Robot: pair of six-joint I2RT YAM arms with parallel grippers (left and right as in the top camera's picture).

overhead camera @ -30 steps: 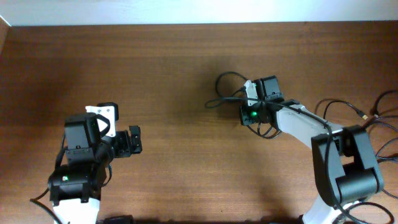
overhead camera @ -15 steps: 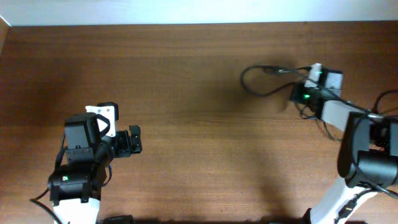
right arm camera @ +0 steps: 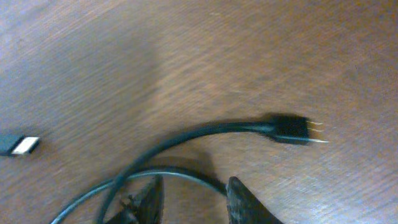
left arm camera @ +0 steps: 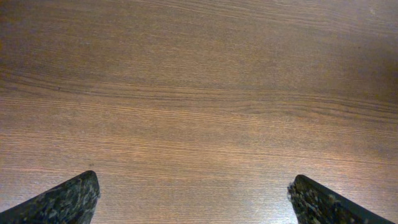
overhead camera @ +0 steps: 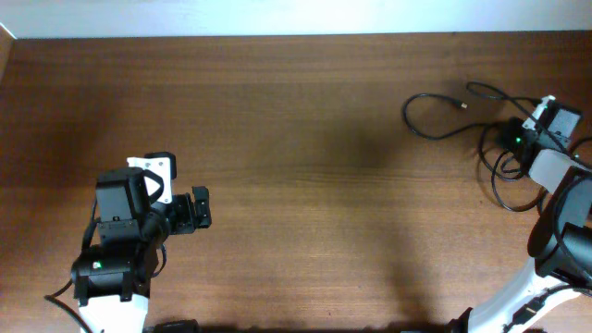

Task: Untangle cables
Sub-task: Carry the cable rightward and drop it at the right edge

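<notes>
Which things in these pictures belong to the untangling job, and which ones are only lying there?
Job: black cables; their black plug; a silver-tipped plug.
Not the job: wooden table. No other loose item shows.

Blurred throughout the right wrist view: one of the cables (right arm camera: 186, 134) running off the lower edge, a silver-tipped plug (right arm camera: 15, 145) cut by the left edge, only the fingertips (right arm camera: 242, 200) of the right gripper (right arm camera: 193, 198) showing. From overhead, cable loops partly hidden under the right arm (overhead camera: 555, 171), a light-tipped plug end visible left of the right gripper.
</notes>
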